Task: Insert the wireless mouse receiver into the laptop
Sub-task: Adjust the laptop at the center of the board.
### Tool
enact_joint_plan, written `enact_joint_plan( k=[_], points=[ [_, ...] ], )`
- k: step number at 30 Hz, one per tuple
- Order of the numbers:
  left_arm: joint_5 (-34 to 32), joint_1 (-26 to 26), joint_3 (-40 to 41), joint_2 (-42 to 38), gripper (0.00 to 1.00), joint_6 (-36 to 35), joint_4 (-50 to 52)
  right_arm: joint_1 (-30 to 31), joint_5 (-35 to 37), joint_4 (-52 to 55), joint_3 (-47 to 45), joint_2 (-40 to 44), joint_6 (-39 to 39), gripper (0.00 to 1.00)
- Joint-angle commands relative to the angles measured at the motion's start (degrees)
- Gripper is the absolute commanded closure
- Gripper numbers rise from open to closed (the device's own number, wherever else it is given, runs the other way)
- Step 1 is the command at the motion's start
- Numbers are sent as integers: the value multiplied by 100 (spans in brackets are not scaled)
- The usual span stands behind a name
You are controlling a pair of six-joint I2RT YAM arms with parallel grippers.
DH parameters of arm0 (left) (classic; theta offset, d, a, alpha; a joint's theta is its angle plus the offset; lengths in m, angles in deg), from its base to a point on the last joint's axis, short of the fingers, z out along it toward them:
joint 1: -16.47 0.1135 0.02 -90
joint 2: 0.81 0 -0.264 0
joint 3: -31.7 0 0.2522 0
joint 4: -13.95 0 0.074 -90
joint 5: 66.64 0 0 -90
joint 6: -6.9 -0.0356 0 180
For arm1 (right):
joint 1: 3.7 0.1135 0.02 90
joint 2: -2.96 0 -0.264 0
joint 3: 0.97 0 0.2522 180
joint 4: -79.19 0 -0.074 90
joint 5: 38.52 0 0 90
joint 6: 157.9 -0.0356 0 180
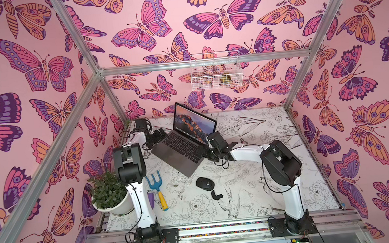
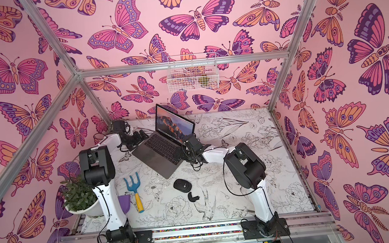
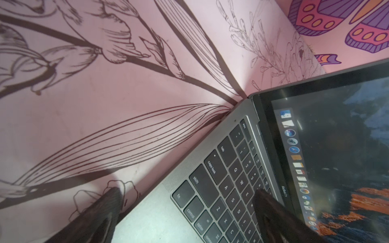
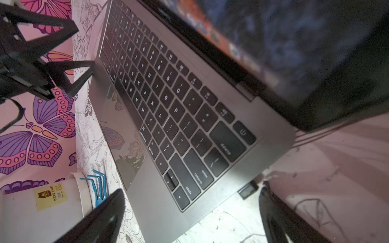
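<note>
Laptop [image 1: 181,149] [image 2: 162,150] sitting open, angled, just left of frame centre in both top views, on flower-print desk [image 1: 247,208]. Wireless mouse receiver [image 4: 248,189] showing in right wrist view: sticking out of laptop's side edge near shift key [image 4: 188,190], touching edge; hidden behind right tool in top views. Right tool [image 4: 191,192] hovering at that edge, fingers standing wide apart, gripping nothing, one fingertip [image 4: 273,212] just beside receiver. Left tool [image 3: 187,190] at opposite edge, fingers apart, straddling it. Mouse [image 1: 204,183] lying on desk, lower centre of frame.

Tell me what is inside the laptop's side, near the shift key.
The wireless mouse receiver, a small black stub, sticks out there; its plug end is covered by the laptop.
</note>
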Motion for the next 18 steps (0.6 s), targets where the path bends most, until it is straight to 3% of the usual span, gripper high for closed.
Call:
enact_joint_plan(
  k=[1,8,18],
  points=[
    [49,-218,460,227,0,214,993,-339,61,255,31,113,365,1],
    [-104,-371,763,42,0,397,959,-807,-359,48,167,22,825,0],
    [-223,-744,1619,-555,0,715,692,-1071,-883,-185,1408,-904,1339,2]
  ],
)
